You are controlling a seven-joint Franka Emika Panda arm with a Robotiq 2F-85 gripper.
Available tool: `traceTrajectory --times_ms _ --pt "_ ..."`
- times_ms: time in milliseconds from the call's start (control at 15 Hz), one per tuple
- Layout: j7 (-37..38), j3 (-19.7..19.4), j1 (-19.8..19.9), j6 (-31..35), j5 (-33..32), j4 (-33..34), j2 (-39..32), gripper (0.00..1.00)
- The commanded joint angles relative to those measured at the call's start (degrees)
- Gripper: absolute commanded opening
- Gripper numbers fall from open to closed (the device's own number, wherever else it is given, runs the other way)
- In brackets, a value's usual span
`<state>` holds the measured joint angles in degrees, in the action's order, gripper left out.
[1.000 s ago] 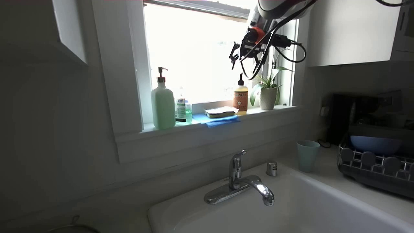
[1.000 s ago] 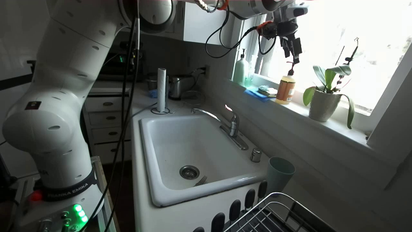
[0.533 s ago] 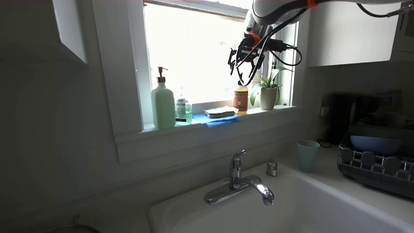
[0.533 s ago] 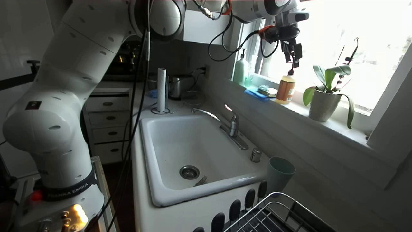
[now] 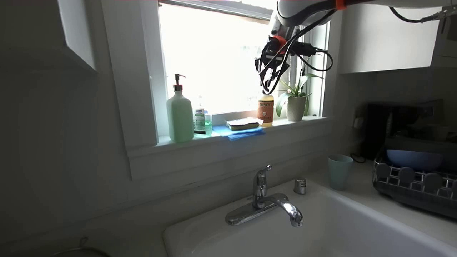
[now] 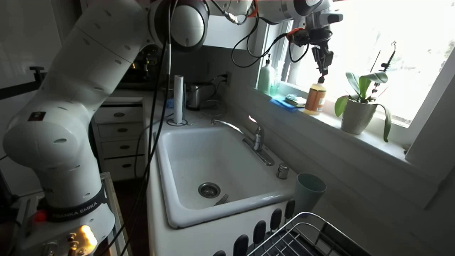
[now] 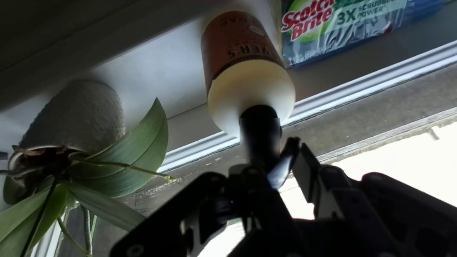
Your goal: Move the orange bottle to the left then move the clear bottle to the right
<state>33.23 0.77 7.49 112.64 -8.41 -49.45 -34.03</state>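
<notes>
Sunlit sill (image 6: 331,121): the gripper (image 5: 265,85), newly narrowed, pinches the pump (image 7: 260,123) of the orange bottle (image 5: 265,111) below. Moving it left can probably begin.

- pincer (image 6: 323,73): pointing down, fingers close together at pump top of orange bottle (image 6: 315,99)
- orange bottle: upright on windowsill (image 6: 394,151), directly below pincer
- sponge (image 6: 297,101) and blue cloth (image 6: 283,104): below pincer, picture-left
- clear bottle (image 6: 274,89), next to green pump bottle (image 6: 266,79): farther picture-left of pincer
- potted plant (image 6: 357,116): below pincer, picture-right
- sink (image 6: 231,210), faucet (image 6: 258,138): well below pincer, picture-left
- cup (image 6: 308,199) on worktop (image 6: 201,237): well below pincer
</notes>
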Motion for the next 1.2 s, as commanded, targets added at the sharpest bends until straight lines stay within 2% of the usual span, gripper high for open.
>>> traceTrajectory --times_ms 0,67,133,1133 --pt "-0.61 -0.28 0.03 -2.63 -0.25 5.22 -2.76 0.01" --pt "-0.55 -0.37 0.06 -2.96 -0.28 5.62 -2.99 0.0" --pt "-0.47 -0.47 0.06 -3.03 -0.3 5.99 -3.22 0.04" --pt "-3.06 0.13 -1.95 -2.73 -0.49 9.09 -2.07 0.04"
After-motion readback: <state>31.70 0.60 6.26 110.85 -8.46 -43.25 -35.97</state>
